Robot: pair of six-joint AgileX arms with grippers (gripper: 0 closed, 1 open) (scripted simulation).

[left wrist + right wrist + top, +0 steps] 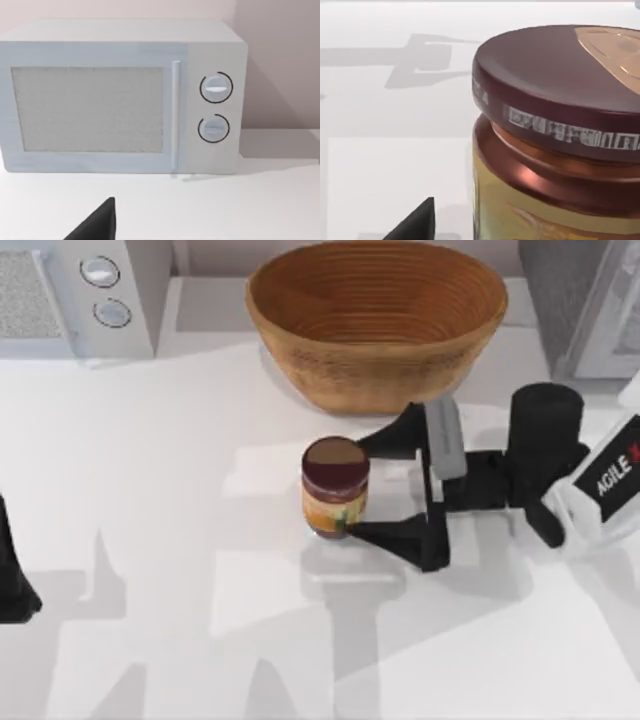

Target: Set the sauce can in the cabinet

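The sauce can [335, 486] stands upright on the white table just in front of the wicker bowl, showing a dark maroon lid and an orange-yellow label. My right gripper [358, 490] reaches in from the right, open, with one black finger on each side of the can. The right wrist view has the can [555, 110] very close, beside one fingertip [417, 222]. The grey cabinet [585, 300] stands at the back right corner. My left arm [12, 575] is parked at the table's left edge.
A big woven brown bowl [376, 320] sits at the back centre, close behind the can. A white microwave [85, 290] occupies the back left and faces the left wrist camera [125, 95]. The front of the table is bare white surface.
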